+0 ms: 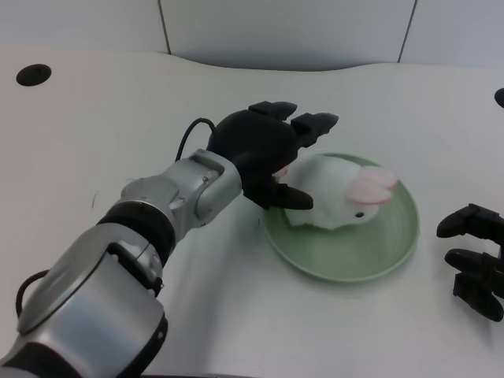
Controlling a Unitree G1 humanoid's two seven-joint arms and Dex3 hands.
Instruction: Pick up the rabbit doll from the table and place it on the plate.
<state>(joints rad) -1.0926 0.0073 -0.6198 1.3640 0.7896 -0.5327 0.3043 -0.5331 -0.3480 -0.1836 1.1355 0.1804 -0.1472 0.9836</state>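
Rabbit doll [339, 197] lies on plate [394, 244], long axis left-right, ears right. Your left hand [264, 153] at its left end, fingers spread; grip or mere contact, cannot tell.

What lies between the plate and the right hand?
Nothing: in the head view, only bare white table separates the plate from the right hand.
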